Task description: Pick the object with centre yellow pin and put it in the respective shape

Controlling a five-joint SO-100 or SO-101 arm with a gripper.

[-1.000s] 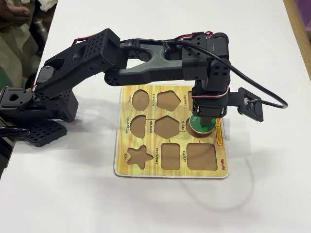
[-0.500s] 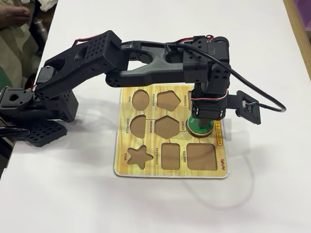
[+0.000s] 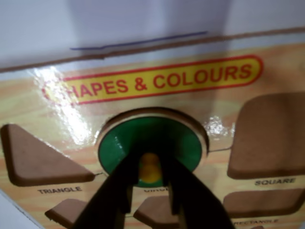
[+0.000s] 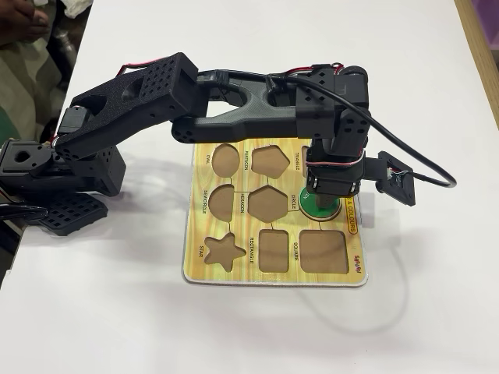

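Observation:
The green disc with its yellow knob lies in the round cutout labelled CIRCLE on the yellow wood-grain board. Its pale rim shows along the cutout's far edge. My gripper comes in from the bottom of the wrist view, its two dark fingers pressed against either side of the knob. In the fixed view the gripper points straight down over the disc near the right side of the board. Much of the green disc shows there.
Empty brown cutouts surround the disc: triangle, square, rectangle, hexagon. The arm's base stands left of the board. The wrist camera bracket and its cable stick out to the right.
The gripper has lowered with the disc and shifted slightly left. The disc, earlier raised and tilted above the board, now sits down in the round cutout.

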